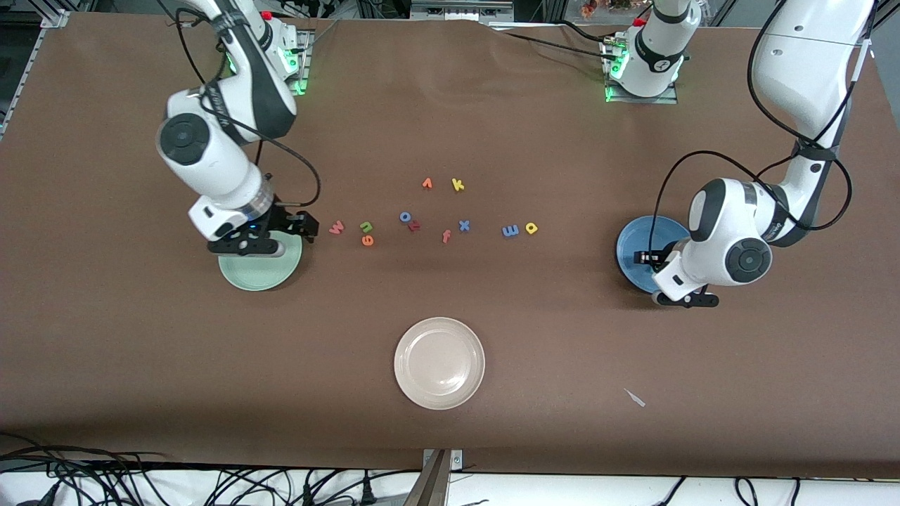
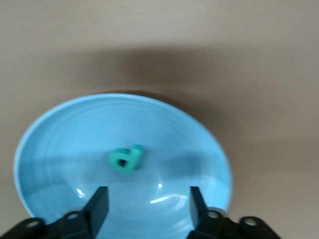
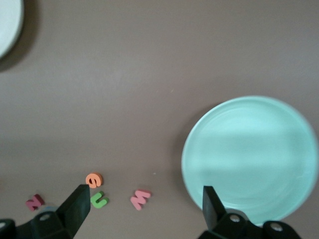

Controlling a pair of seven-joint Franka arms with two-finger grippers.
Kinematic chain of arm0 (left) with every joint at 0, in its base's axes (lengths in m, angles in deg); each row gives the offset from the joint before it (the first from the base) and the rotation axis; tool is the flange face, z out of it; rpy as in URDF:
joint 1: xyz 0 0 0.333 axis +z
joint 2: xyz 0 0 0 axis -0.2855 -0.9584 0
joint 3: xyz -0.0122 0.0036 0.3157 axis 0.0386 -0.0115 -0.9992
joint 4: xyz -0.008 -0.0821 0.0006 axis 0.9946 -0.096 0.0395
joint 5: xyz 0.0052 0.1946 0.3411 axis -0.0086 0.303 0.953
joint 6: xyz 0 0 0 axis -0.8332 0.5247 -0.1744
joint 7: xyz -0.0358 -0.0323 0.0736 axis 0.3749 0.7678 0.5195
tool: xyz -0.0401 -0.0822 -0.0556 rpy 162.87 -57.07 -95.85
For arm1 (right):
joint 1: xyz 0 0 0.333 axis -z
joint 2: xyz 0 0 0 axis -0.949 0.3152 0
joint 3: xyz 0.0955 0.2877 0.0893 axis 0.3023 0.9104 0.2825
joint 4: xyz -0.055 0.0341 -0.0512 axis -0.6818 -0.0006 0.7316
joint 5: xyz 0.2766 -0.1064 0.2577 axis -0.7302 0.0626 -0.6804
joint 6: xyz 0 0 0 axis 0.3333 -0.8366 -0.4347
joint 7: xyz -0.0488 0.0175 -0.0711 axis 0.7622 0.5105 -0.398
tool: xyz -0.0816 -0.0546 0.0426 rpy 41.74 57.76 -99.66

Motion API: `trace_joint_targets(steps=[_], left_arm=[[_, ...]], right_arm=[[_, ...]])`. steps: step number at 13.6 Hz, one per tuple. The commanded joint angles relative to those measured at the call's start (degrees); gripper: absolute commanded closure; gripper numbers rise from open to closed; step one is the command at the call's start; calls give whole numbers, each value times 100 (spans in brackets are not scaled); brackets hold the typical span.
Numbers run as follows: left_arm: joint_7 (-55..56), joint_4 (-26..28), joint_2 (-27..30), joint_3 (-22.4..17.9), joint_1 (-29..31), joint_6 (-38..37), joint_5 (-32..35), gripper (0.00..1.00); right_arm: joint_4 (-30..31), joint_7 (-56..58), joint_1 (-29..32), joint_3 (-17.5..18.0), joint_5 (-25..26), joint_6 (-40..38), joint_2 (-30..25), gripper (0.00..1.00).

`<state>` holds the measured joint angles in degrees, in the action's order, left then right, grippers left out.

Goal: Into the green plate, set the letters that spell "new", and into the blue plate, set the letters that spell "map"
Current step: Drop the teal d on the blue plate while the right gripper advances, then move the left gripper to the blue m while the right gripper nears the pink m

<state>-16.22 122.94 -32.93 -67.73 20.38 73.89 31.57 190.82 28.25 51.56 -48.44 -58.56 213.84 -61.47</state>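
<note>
teal-green "p" (image 2: 124,159) lies in the blue plate (image 2: 55,134) under the left gripper (image 2: 146,204), jaws wide and empty; right gripper (image 3: 144,206), also wide, hovers by the green plate (image 3: 251,154).

Bare tabletop (image 1: 562,337) around beige plate (image 1: 439,362)

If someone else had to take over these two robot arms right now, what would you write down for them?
Left gripper: open over the blue plate; teal "p" lies in the plate.
Right gripper: open, holding nothing, over the edge of the green plate, which holds no letters.
On the table: blue "m" beside yellow "a", toward the left arm's end; red "w", green "n", orange "e" near the green plate.
Done: "p".
Left: "m", "a" to blue; "n", "e", "w" to green.
</note>
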Motion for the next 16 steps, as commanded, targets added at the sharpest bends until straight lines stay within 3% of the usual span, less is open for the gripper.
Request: trace_joint_targets(steps=[1,4,7,10,14,16], left_arm=[[573,46,381,591,-36,-382,71,0],[1499,117,347,1128,-45,-382,71,0],[1867,117,172,1533,-141,-242,-129,0],[1501,-93,-13,1552,-545,-171,-60,0],[852,-173,-189,1552,-1116,-92,97,0],[281,-165,-233,1552,-1309,415,98,0]], right_arm=[[638,-731,-401,-38,269,603,-87,0],[910,-1409,-621,-38,910,656,-78,0],[1165,-1410,-613,-38,1053,1137,-9,0],[1280,-1140,-621,-29,1298,1797,387,0],[1298,-147,-613,6,1334,2010,528,0],[1350,467,-604,6,1334,2019,555,0]])
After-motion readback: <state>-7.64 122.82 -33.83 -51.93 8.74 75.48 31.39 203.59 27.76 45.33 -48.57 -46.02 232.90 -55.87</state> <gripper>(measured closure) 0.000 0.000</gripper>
